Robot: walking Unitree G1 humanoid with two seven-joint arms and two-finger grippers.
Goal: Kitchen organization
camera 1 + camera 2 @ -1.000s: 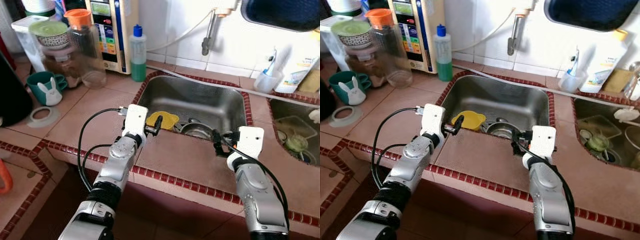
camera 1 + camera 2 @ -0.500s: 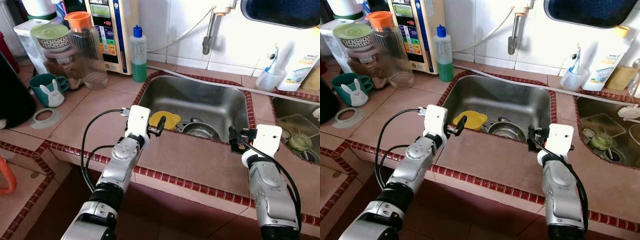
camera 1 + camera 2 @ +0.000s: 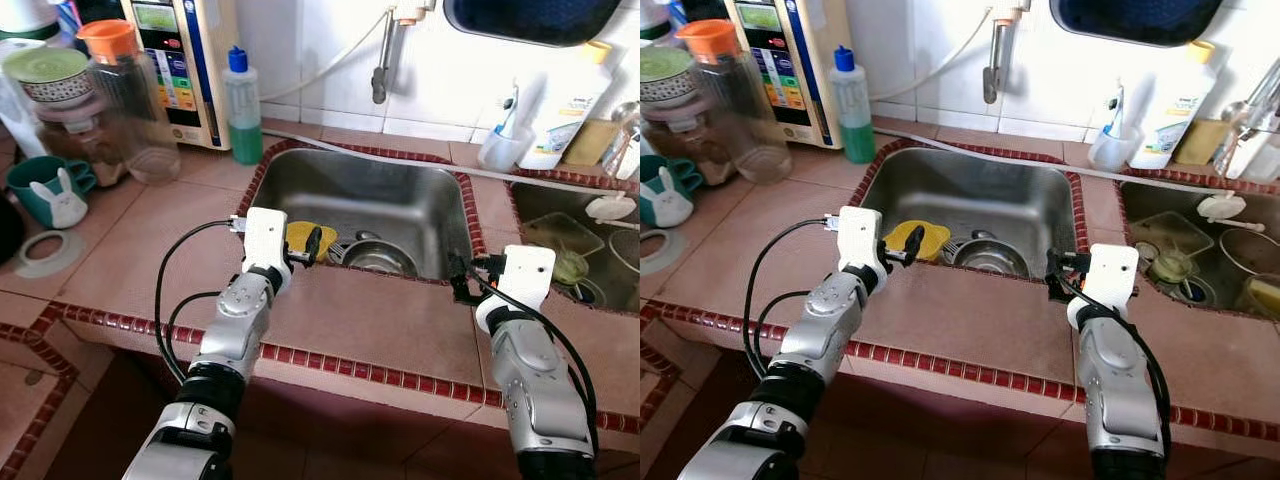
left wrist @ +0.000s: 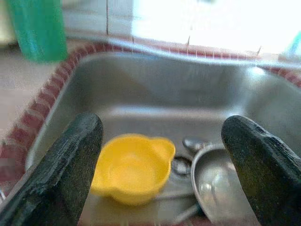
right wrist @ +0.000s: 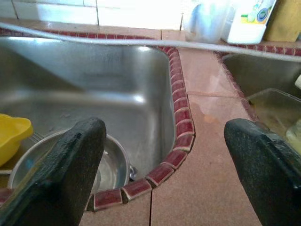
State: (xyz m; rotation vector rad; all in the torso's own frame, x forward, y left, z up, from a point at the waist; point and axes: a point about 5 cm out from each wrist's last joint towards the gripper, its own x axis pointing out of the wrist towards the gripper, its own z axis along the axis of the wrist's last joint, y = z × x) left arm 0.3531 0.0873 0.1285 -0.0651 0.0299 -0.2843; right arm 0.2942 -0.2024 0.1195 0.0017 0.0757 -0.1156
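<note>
The right claw (image 3: 1052,277) has swung rightward since a second ago to the sink's (image 3: 400,195) near right corner, open and empty like the left claw (image 3: 312,245), just beyond which the yellow bowl (image 4: 129,168) and steel pan (image 3: 375,258) await pickup.

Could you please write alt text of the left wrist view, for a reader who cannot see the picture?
The left gripper, its two black fingers wide open, looks down into a steel sink. In the sink lie a yellow bowl and, beside it, a metal pot. A green bottle stands on the counter behind the sink's corner.
</note>
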